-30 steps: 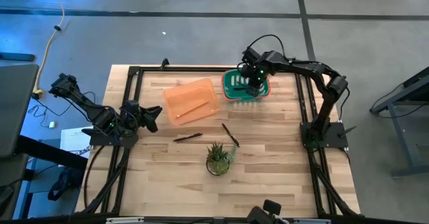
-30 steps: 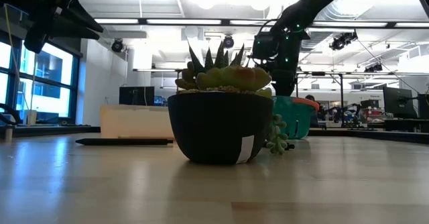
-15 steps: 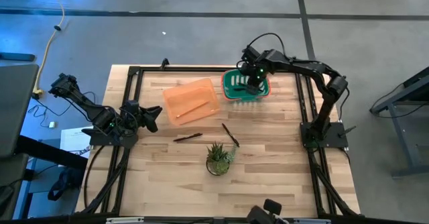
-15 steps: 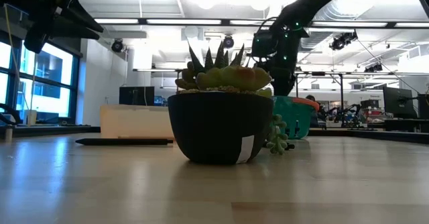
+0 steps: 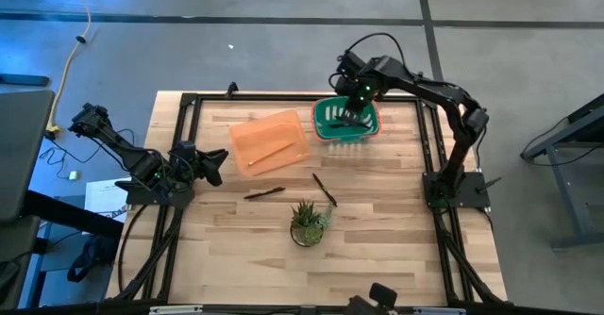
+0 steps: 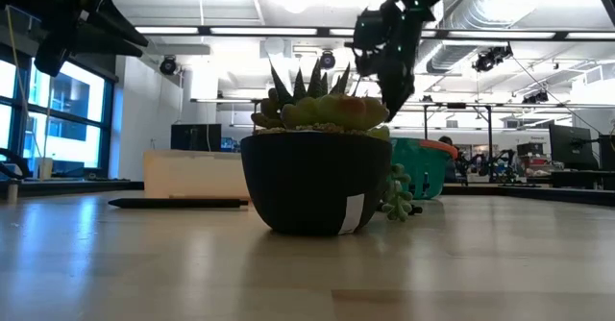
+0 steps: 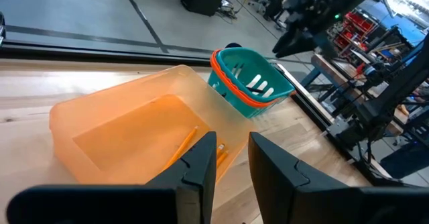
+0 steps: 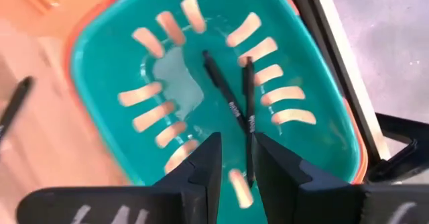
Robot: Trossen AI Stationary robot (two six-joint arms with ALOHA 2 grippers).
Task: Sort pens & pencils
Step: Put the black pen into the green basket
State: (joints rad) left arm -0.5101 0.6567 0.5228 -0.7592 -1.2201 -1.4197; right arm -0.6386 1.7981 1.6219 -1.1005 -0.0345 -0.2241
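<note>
Hovering above the teal basket [image 5: 345, 122] at the far side of the table [image 5: 377, 211], my right tool [image 8: 234, 158] has its fingers [image 8: 201, 170] set narrow and parallel with nothing between them. 2 dark pens [image 8: 231, 103] lie on the basket's slotted floor, crossing near one end. My left tool [image 7: 231, 163] waits raised at the table's left edge, facing the orange tray [image 7: 120, 127], its fingers narrow and empty too. The pencils [image 7: 191, 140] lie inside that tray. 2 more pens [image 5: 265, 193] rest on the bare wood, well apart from both containers, near the potted succulent [image 5: 308, 223]
</note>
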